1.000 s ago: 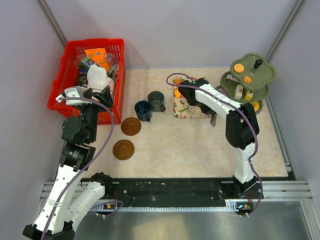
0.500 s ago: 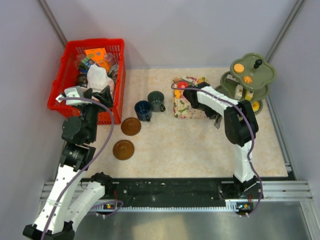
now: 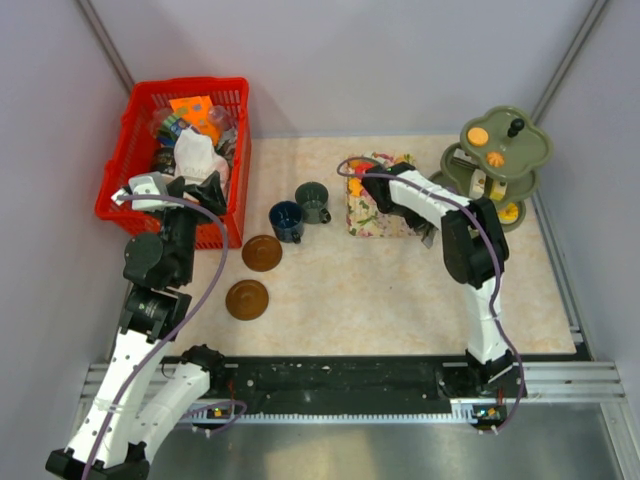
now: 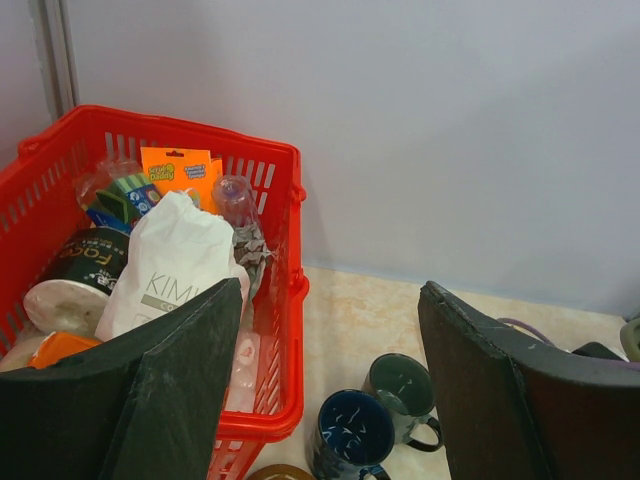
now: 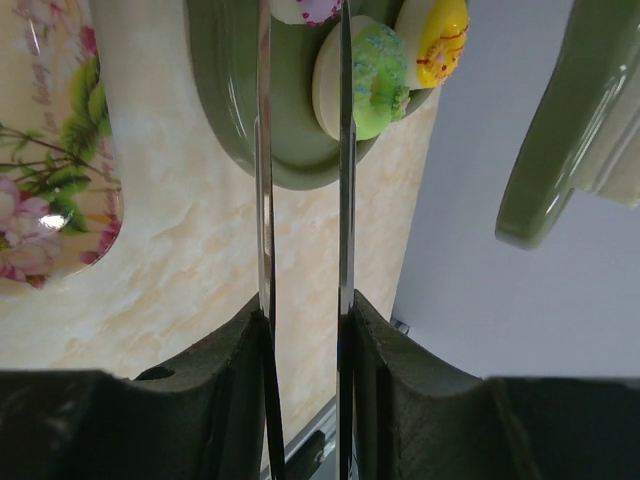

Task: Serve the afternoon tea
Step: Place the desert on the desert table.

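My right gripper (image 5: 303, 310) is shut on thin metal tongs (image 5: 263, 150). Their two blades reach up to the lowest tier of the olive-green stand (image 5: 220, 90), where a green doughnut (image 5: 365, 75) and a yellow pastry (image 5: 435, 30) lie; what is at the tips is cut off. From above, that gripper (image 3: 425, 228) sits between the floral tray (image 3: 372, 215) and the stand (image 3: 505, 150). My left gripper (image 4: 330, 300) hangs open and empty by the red basket, to the left of the navy mug (image 4: 352, 432) and dark-green mug (image 4: 402, 388). Two brown saucers (image 3: 262, 252) (image 3: 246, 299) lie nearby.
The red basket (image 3: 180, 150) of mixed clutter stands at the back left, right beside my left gripper. Grey walls close in the table on three sides, and the stand sits tight in the back right corner.
The right arm has swung its elbow left and drawn the tongs slightly nearer the stand, uncovering more of the floral tray. The left arm has not moved.
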